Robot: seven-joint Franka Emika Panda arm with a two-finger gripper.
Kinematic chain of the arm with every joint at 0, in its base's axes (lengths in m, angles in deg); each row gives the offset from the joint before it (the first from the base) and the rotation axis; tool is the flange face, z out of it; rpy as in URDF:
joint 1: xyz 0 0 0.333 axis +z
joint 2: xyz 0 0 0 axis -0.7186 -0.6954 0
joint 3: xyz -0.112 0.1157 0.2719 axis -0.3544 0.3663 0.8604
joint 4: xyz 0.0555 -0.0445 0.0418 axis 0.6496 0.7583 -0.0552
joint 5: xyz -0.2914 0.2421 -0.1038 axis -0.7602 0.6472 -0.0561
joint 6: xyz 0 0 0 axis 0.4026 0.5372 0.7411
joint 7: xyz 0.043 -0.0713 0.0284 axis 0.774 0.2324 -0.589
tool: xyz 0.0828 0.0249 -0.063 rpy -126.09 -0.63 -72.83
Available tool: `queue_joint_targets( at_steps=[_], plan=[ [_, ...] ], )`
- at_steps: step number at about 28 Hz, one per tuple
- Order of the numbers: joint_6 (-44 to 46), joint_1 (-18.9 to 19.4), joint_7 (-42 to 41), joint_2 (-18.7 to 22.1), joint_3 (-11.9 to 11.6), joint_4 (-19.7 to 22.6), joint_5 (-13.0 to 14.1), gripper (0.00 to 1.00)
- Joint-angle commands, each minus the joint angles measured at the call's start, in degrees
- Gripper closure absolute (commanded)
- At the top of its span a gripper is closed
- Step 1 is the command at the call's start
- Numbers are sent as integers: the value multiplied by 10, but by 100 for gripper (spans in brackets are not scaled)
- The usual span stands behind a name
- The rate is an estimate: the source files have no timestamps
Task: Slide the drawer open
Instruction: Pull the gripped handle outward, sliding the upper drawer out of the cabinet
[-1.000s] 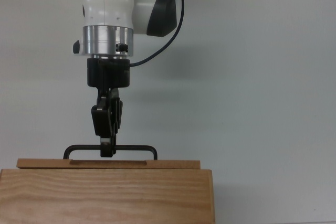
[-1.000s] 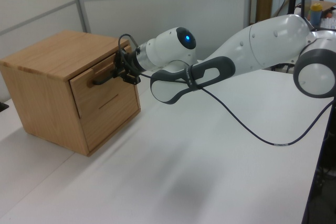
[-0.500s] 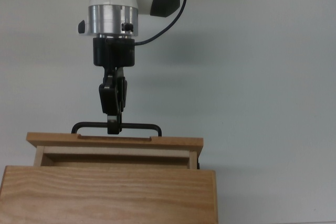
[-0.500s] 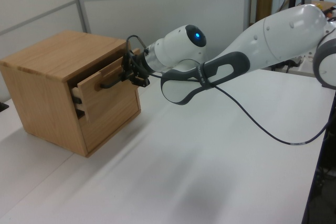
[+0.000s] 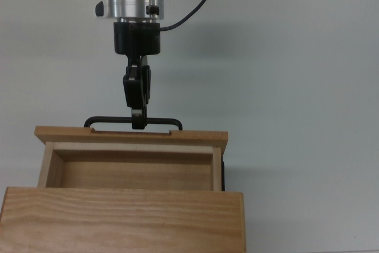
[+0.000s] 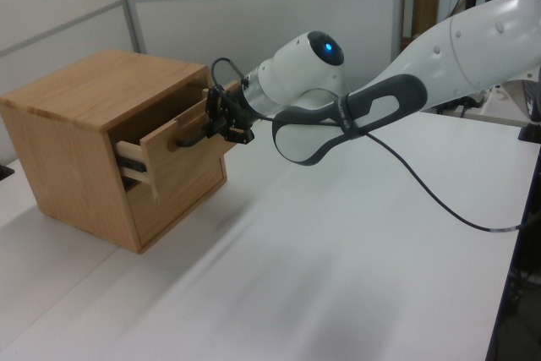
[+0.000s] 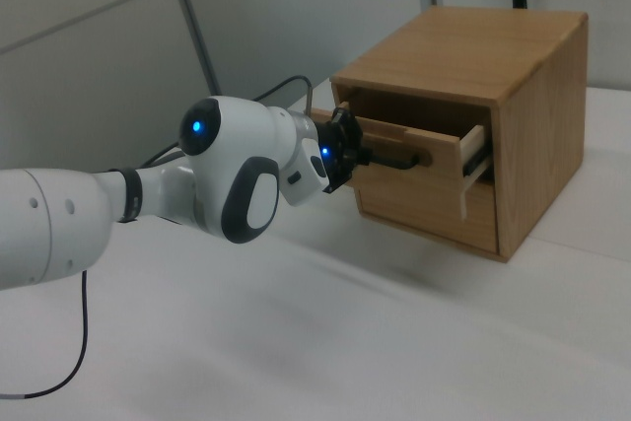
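Observation:
The light wood drawer [image 5: 130,167] stands partly pulled out of the wooden cabinet [image 5: 121,220] at the bottom of the top view, its inside bare. A thin black bar handle [image 5: 133,121] runs across its front panel [image 5: 130,135]. My gripper [image 5: 138,124] is shut on the middle of that handle, with the arm reaching in from the top view's top. In the left view the drawer [image 6: 169,145] juts from the cabinet's upper half with the gripper [image 6: 221,124] at its handle. The right view shows the drawer [image 7: 414,145] out toward the arm and the gripper [image 7: 360,157] on the handle.
The cabinet [image 6: 93,141] rests on a white table [image 5: 296,87]. A black cable [image 5: 189,10] hangs from the wrist. A second, closed drawer front [image 6: 182,188] sits under the open one. Wall panels [image 6: 254,6] stand behind the table.
The gripper has drawn back from the cabinet with the handle in its grip, and the drawer has slid from almost closed to well out, showing its inside.

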Motion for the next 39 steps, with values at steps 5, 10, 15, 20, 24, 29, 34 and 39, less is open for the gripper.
queue_joint_targets(
  at_steps=[5,10,15,20,24,29,34,39],
  plan=[
    [96,3,4,46,1,31,6,100],
    [136,0,4,61,0,31,6,100],
    [208,-5,4,85,-1,30,6,100],
    [295,-5,1,104,-3,26,6,100],
    [338,-5,3,110,-3,25,6,100],
    [392,-5,3,128,-3,25,6,100],
    [441,-5,2,135,-4,10,6,100],
    [486,-5,2,147,-4,4,6,100]
  ],
)
